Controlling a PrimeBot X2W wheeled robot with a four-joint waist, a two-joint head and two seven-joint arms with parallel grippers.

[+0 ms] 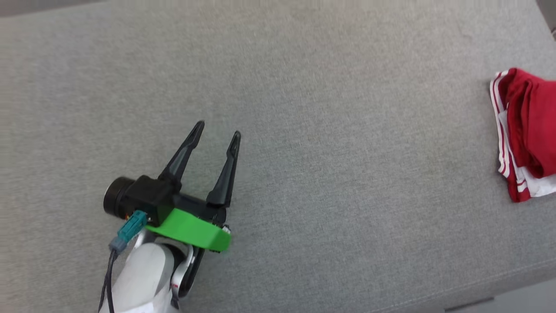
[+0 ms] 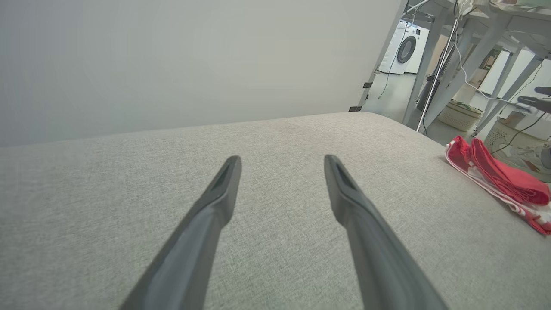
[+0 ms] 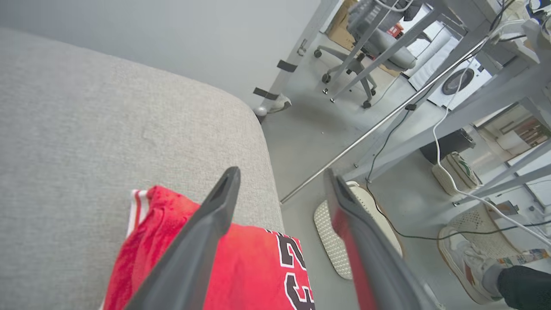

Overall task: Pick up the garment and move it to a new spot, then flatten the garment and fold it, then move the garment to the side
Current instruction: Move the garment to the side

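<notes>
The garment [image 1: 530, 130] lies folded in a red bundle with white striped trim at the far right edge of the grey padded surface [image 1: 304, 87]. In the left wrist view the garment [image 2: 499, 176] sits off to the right. My left gripper [image 1: 218, 129] hovers open at the lower left, far from the cloth, and its fingers [image 2: 282, 158] are spread over bare fabric. My right gripper [image 3: 280, 171] is open just above the garment [image 3: 249, 267], whose black, white-outlined numbers face up. Nothing is between its fingers.
The padded surface ends right beside the garment, with grey floor below. On the floor are a woven basket [image 3: 327, 232], cables, metal table legs [image 3: 430, 133], an office chair [image 3: 366, 47] and a person's shoe [image 3: 469, 258]. A washing machine [image 2: 407, 47] stands further back.
</notes>
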